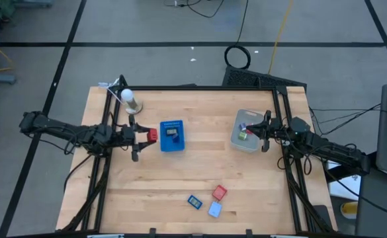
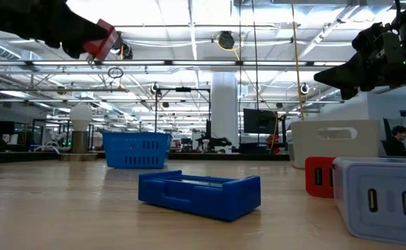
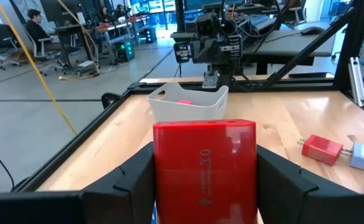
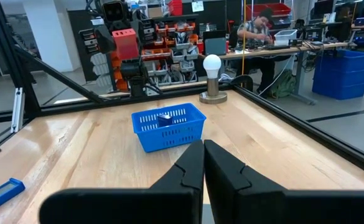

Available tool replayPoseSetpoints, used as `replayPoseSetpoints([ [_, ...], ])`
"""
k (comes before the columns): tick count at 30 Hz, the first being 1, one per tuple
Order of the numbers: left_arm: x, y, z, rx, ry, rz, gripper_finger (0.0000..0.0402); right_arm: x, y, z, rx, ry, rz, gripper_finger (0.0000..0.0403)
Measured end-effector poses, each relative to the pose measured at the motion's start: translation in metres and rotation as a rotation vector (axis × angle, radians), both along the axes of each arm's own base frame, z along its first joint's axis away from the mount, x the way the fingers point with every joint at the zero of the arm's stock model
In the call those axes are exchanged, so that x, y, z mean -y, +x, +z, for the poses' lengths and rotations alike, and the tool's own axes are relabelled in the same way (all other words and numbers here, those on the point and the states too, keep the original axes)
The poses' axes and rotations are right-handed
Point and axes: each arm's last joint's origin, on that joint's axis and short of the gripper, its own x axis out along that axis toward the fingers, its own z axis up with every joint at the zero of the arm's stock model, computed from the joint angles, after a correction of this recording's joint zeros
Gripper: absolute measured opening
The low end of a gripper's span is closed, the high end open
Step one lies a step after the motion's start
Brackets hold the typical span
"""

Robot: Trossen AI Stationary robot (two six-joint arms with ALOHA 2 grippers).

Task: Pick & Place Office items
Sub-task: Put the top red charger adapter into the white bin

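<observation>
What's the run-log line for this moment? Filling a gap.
left tool: shut on red block, raised beside blue basket | right tool: shut, empty, over grey bin

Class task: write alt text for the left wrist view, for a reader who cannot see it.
The left gripper holds a red block between its dark fingers, above a wooden table. Beyond stands a grey bin with something pink inside and the right arm behind it; another red item lies off to one side.
</observation>
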Motion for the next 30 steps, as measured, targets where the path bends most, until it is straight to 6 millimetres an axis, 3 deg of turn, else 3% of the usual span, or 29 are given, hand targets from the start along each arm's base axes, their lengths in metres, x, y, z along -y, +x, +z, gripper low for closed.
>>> replayPoseSetpoints([
  [8, 0.000, 0.000, 0.000, -0.004, -0.006, 0.000, 0.0208, 0.000, 0.000, 0.003, 0.020, -0.038, 0.004, 0.0004],
  [15, 0.003, 0.004, 0.006, 0.069, -0.055, -0.072, 0.0208, -0.001, -0.002, 0.020, 0.189, -0.140, 0.010, 0.0004],
  [21, 0.008, 0.017, 0.007, 0.123, -0.082, -0.143, 0.0208, -0.009, -0.001, 0.034, 0.313, -0.312, 0.188, 0.0004],
  [30, 0.013, 0.038, 0.003, 0.178, -0.095, -0.160, 0.0208, -0.017, 0.020, 0.024, 0.168, -0.369, 0.223, 0.0012],
])
